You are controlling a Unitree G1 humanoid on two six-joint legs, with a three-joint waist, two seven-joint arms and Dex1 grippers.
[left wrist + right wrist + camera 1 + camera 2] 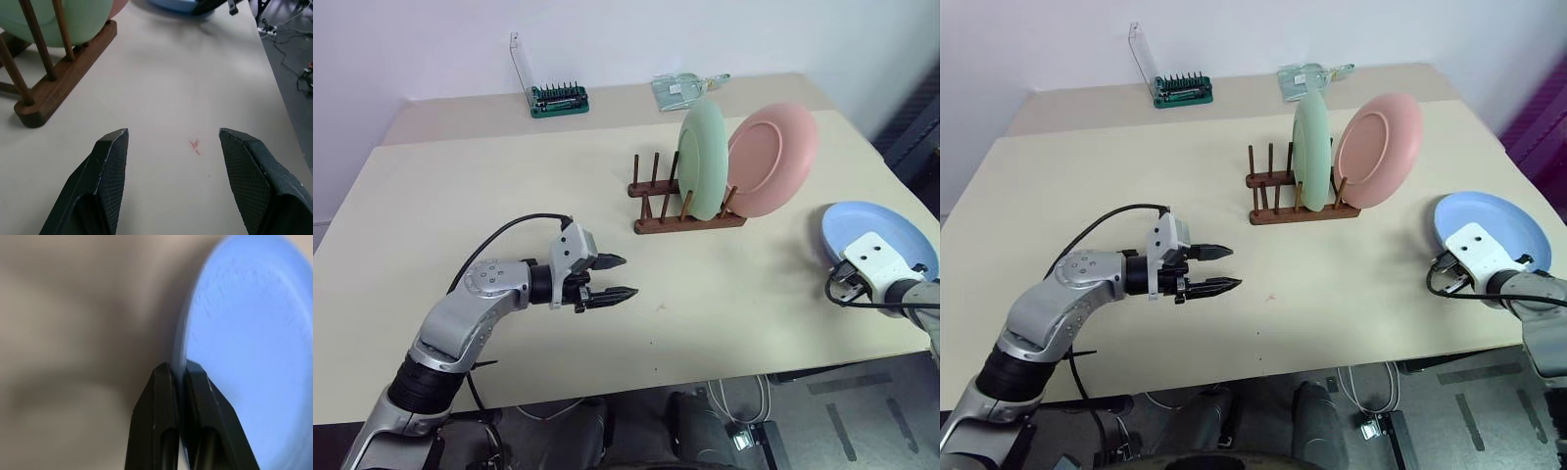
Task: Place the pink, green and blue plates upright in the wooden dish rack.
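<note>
Two plates already stand on edge in the wooden dish rack (677,206), held between its pegs: the green plate (703,159) and, leaning against the end pegs, the pink plate (773,159). That leaves only the blue plate (1500,227), lying flat on the counter (460,215) near its edge.

The right gripper (182,369) has its fingers pinched narrow on that plate's near rim, one finger on each side of the edge. A rim pinch seems chosen because a flat plate offers nothing else to grab, and it should let the plate be tipped upright for the rack. The rack sits ahead and to the left of this gripper, with free pegs on its far-left side.

The left gripper (612,278) hovers above the bare counter, jaws fairly wide and holding nothing, the rack ahead and to its right; it looks parked clear.
</note>
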